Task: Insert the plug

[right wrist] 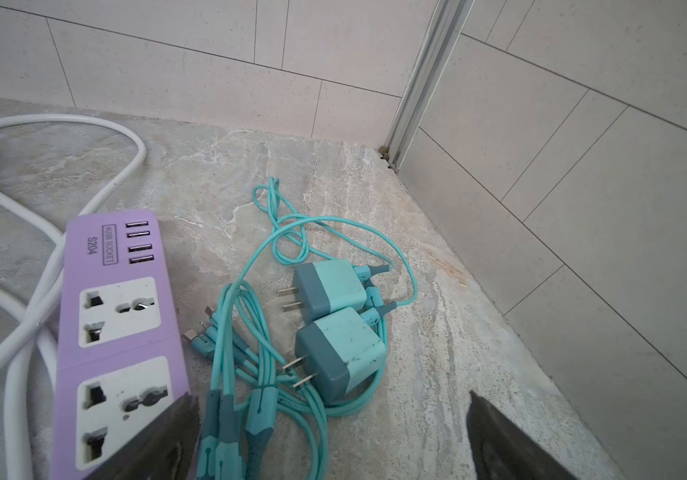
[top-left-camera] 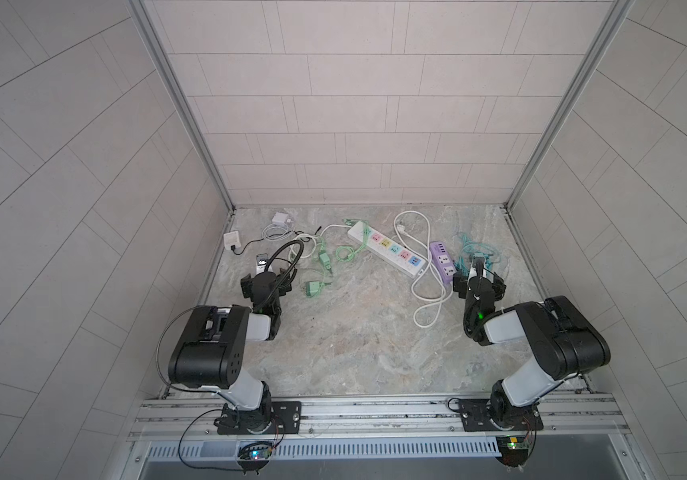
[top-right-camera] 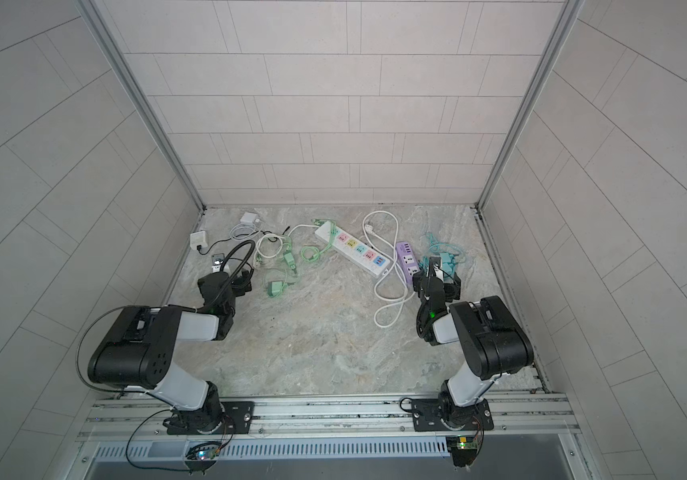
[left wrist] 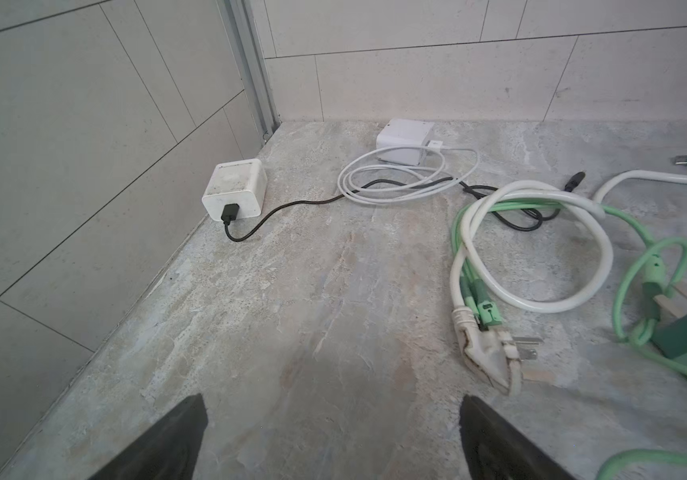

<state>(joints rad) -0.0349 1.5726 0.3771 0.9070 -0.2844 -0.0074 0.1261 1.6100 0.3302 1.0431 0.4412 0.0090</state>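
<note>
Nothing of the insertion is done yet, as far as the views show. On the marbled surface point(top-left-camera: 354, 345) no plug is seen seated in the long white power strip point(top-left-camera: 387, 249) or in the shorter purple power strip point(right wrist: 117, 332), and every plug lies loose. The right hand point(right wrist: 333, 398) hangs with its jaws spread wide and nothing between them, above the near end of the purple power strip and a bundle of teal cables point(right wrist: 246, 332). The left hand point(left wrist: 333, 400) is likewise wide open and empty over bare stone, with a white three-pin plug point(left wrist: 487, 361) near it and green chargers point(top-left-camera: 313, 289) a little further off. Which plug is meant cannot be told for sure. Judging by where the right hand is, the likeliest is the nearer teal charger point(right wrist: 346, 353), which lies just beside the purple power strip with a second teal charger point(right wrist: 333, 286) close against it. Picking up, turning, aligning and pressing home are therefore all still to do. The nearer teal charger lies on its side with its long axis flat along the surface, and its two prongs point(right wrist: 298, 372) point sideways toward the purple power strip, whose sockets face upward. I judge that it must be tipped prongs-down before it can go in.
</note>
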